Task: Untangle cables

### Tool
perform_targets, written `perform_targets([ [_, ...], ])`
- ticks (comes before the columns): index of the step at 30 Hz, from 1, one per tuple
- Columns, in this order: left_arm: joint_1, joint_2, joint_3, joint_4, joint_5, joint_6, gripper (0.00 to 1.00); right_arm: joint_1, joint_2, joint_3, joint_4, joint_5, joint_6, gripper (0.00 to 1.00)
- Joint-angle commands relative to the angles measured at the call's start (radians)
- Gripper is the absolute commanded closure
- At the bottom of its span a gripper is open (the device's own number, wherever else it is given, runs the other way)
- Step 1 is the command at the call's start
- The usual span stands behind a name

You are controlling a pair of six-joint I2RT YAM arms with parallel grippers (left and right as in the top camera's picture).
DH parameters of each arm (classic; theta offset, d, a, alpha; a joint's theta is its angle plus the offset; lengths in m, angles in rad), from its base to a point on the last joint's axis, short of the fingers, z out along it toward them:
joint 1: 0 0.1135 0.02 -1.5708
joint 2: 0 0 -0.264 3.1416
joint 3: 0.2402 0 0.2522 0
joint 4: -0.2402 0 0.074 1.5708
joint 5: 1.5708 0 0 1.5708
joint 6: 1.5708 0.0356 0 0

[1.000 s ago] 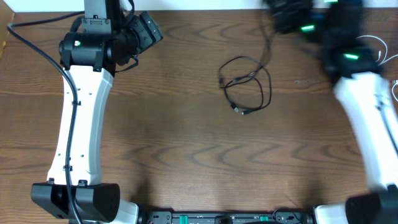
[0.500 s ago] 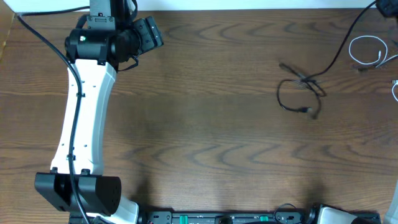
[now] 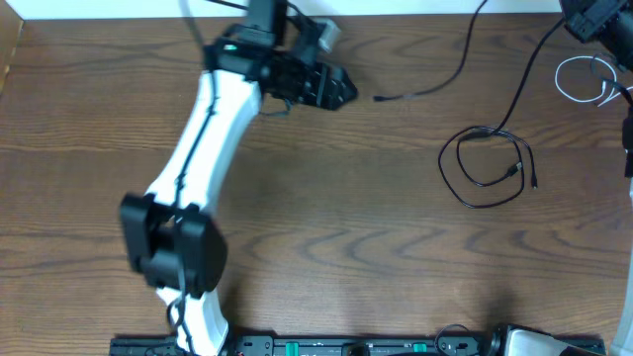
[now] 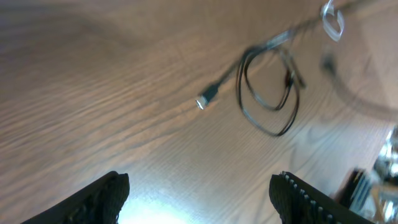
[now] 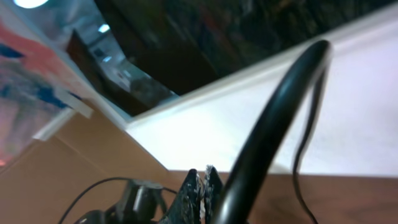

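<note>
A black cable [image 3: 490, 170] lies in a loose loop on the right of the wooden table; one strand runs up to my right gripper [image 3: 591, 16] at the back right corner. A second black strand ends in a plug [image 3: 378, 99] near the back middle. A white cable [image 3: 582, 81] is coiled at the right edge. My left gripper [image 3: 334, 89] is open and empty just left of that plug. In the left wrist view the open fingers [image 4: 199, 202] hover over bare wood, with the plug [image 4: 208, 97] and loop [image 4: 268, 93] ahead. The right wrist view shows its jaws [image 5: 202, 186] pressed together.
The table's back edge meets a white wall. A thick black cable crosses the right wrist view. The left arm's white link [image 3: 203, 148] stretches diagonally over the table's left middle.
The left arm has swung right, toward the plug at the back middle. The right arm has pulled away to the back right corner, dragging the black loop to the right, where it has spread wider.
</note>
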Motion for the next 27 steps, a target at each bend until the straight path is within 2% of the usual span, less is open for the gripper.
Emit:
perform_targets([
  [1,-0.009,0.045,-0.002,0.007,0.005,0.103,0.22,-0.034,-0.014,0.016,-0.139,0.095,-0.161,0.99],
  [3,-0.005,0.053,-0.002,0.011,0.003,0.102,0.22,-0.081,-0.011,0.015,-0.207,0.17,-0.204,0.99],
  [6,0.003,0.053,-0.002,0.023,0.0,0.101,0.22,-0.191,-0.01,0.016,-0.151,0.182,-0.161,0.99],
  [8,0.008,0.053,-0.002,0.027,0.0,0.098,0.21,-0.288,-0.009,0.016,-0.03,0.076,-0.016,0.99],
  [12,0.014,0.053,-0.002,0.03,0.0,0.098,0.21,-0.568,-0.001,0.016,0.394,-0.132,0.423,0.99],
  [13,0.014,0.053,-0.002,0.031,0.0,0.098,0.21,-0.613,-0.001,0.016,0.416,-0.15,0.446,0.99],
  [15,0.014,0.053,-0.002,0.041,0.0,0.098,0.21,-0.69,0.0,0.016,0.352,-0.193,0.399,0.99],
  [17,0.016,0.053,-0.002,0.053,-0.001,0.099,0.21,-0.723,0.0,0.015,0.18,-0.155,0.27,0.99],
  [20,0.022,0.053,-0.002,0.066,-0.042,0.098,0.21,-0.702,0.006,0.015,-0.171,0.112,-0.042,0.99],
  [22,0.028,0.053,-0.002,0.067,-0.086,0.099,0.21,-0.665,0.018,0.014,-0.309,0.323,-0.184,0.99],
  [27,0.035,0.053,-0.002,0.057,-0.233,0.098,0.21,-0.563,0.092,0.0,-0.425,0.702,-0.268,0.99],
])
